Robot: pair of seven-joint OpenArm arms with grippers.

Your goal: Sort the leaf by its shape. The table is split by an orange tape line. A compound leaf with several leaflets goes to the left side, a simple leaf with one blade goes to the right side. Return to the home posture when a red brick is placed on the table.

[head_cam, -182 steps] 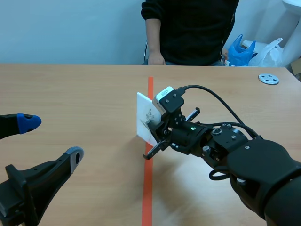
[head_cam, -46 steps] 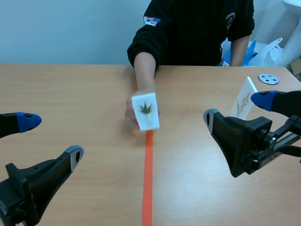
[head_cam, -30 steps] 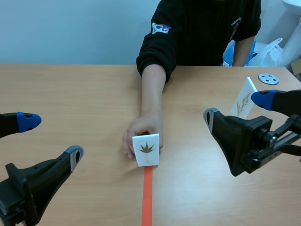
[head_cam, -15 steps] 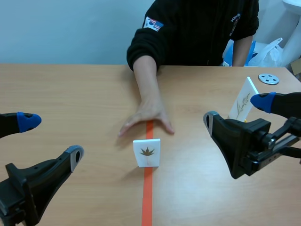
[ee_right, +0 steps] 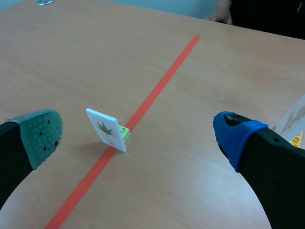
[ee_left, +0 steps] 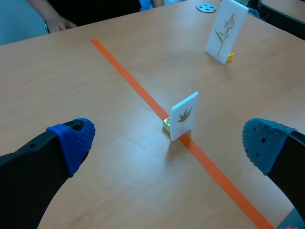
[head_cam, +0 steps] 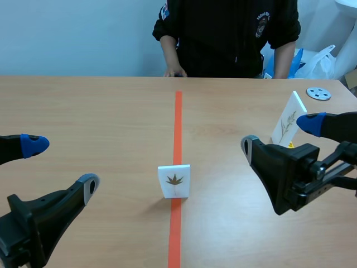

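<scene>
Here, the left pincer (head_cam: pixel 61 164) hangs low at the near left edge, its two thick black fingers spread wide with nothing between them. The dotted blue pads (ee_left: pixel 72 139) face each other across bare wood. The smooth, pale wood-grain tabletop (head_cam: pixel 100 111) lies open ahead of it as far as the orange tape line (head_cam: pixel 178 123), which runs straight from the near edge to the far one.

A small white rectangular card printed with a brown leaf of several pointed lobes (head_cam: pixel 174 181) stands upright on that line. It is roughly midway between the two pincers and touches neither. A little yellow-green plastic brick (ee_left: pixel 167 125) props it from behind.

The right pincer (head_cam: pixel 279 134) is likewise parted and holds nothing, one pad grey-green and one blue. Behind it, on the right half, a taller white card printed with a slender sprig (head_cam: pixel 288 120) leans on a yellow brick (head_cam: pixel 290 144). A flat grey disc with holes (head_cam: pixel 318 94) lies near the far right corner, and a person in a black top (head_cam: pixel 223 33) sits at the far edge.
</scene>
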